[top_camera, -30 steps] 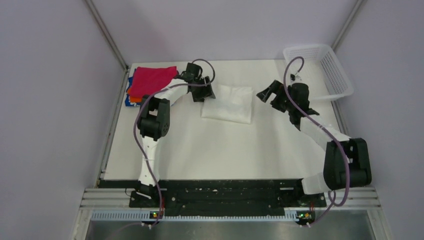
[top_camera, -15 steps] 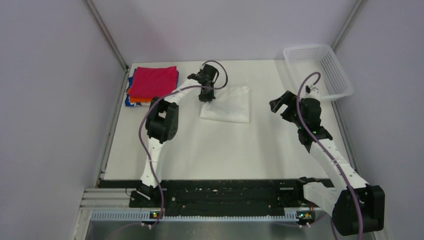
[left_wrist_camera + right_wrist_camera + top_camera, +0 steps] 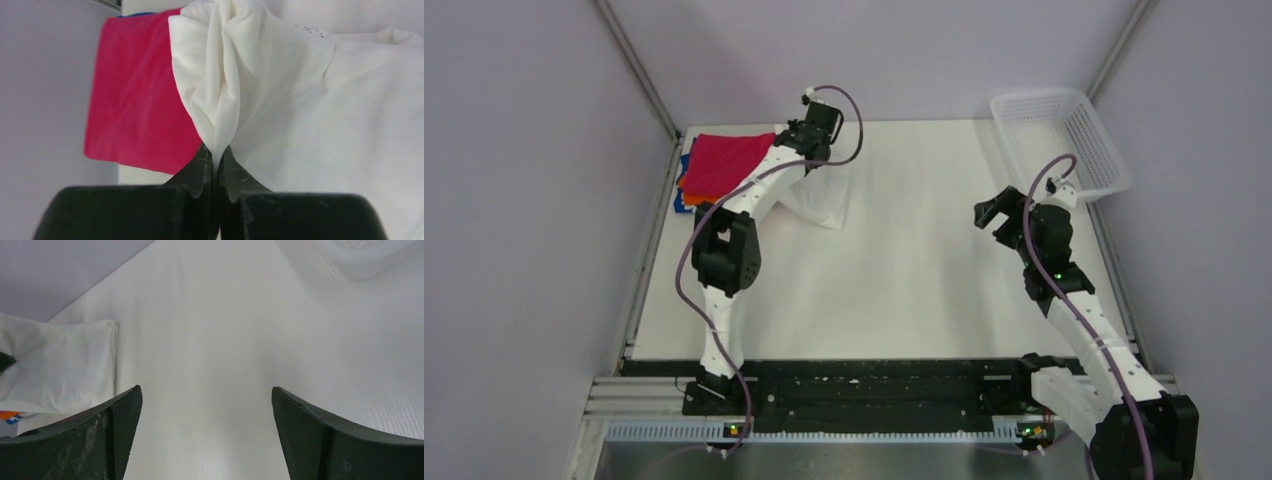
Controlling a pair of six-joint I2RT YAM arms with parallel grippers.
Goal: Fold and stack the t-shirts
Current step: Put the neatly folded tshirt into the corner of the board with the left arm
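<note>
My right claw [image 3: 205, 390] hangs over the counter [image 3: 894, 290] with its jaws wide apart, holding nothing. A wide stretch of counter lies between it and the white shirt [image 3: 300, 100]. Farther back, my left claw [image 3: 216, 152] is pinched closed on a bunched edge of this shirt, and the rest trails down to the counter. Just beside it, the magenta shirt [image 3: 135, 100] lies on top of a stack at the far left edge, near the wall. The basket [image 3: 1104, 150] stands at the far right corner.
</note>
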